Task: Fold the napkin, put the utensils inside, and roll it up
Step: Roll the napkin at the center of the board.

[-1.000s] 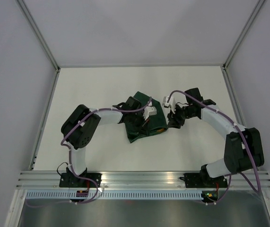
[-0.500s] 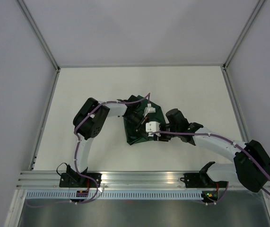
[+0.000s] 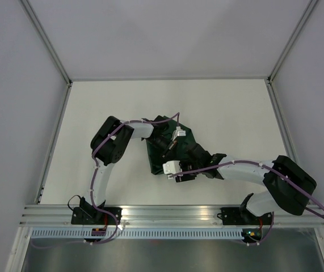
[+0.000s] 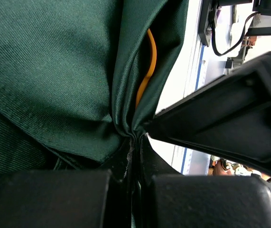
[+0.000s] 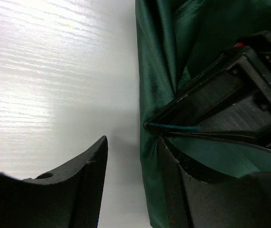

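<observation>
The dark green napkin (image 3: 189,139) lies bunched at the table's middle. My left gripper (image 3: 168,147) is on top of it and shut on a pinched fold of the cloth (image 4: 134,135). An orange utensil (image 4: 147,71) shows inside that fold; no other utensil is in view. My right gripper (image 3: 180,165) is at the napkin's near edge, low over the table. It is open (image 5: 130,156), with one finger (image 5: 85,173) over the bare table and the other finger (image 5: 173,183) against the napkin's edge (image 5: 154,71). The left gripper's finger (image 5: 220,102) sits just beyond it.
The white table (image 3: 230,113) is walled by grey panels on three sides. A metal rail (image 3: 173,212) runs along the near edge by the arm bases. The two arms crowd together over the napkin.
My right arm has swung from the napkin's right side round to its near edge and dropped low. My left gripper has shifted slightly, still on the cloth.
</observation>
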`<action>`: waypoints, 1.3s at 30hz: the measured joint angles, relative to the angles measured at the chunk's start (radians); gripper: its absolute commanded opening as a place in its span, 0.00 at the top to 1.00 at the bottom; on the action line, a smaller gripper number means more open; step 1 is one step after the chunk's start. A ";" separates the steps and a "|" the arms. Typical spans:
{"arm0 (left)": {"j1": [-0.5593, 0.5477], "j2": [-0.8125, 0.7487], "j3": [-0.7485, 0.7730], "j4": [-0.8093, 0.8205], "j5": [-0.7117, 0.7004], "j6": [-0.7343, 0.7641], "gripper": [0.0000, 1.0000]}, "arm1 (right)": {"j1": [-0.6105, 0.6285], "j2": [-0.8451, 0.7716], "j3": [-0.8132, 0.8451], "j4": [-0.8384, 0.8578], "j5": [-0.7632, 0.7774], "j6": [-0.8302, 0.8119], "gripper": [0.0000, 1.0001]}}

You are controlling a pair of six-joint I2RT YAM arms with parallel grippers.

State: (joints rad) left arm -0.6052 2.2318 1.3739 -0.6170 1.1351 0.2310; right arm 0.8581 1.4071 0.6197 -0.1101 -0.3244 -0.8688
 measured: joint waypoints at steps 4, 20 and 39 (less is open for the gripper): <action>0.002 0.000 0.003 -0.011 -0.003 0.001 0.98 | 0.009 0.034 0.001 0.019 0.021 -0.004 0.54; 0.012 0.000 0.003 -0.044 -0.007 0.015 0.94 | 0.008 0.147 0.118 -0.061 0.068 -0.026 0.77; 0.068 -0.156 -0.056 0.119 -0.037 -0.111 0.68 | -0.047 0.274 0.317 -0.308 -0.035 -0.037 0.89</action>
State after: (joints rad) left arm -0.5369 2.0762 1.3182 -0.4976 1.0977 0.1204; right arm 0.8108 1.6814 0.9371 -0.4183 -0.3592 -0.9058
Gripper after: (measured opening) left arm 0.319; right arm 0.196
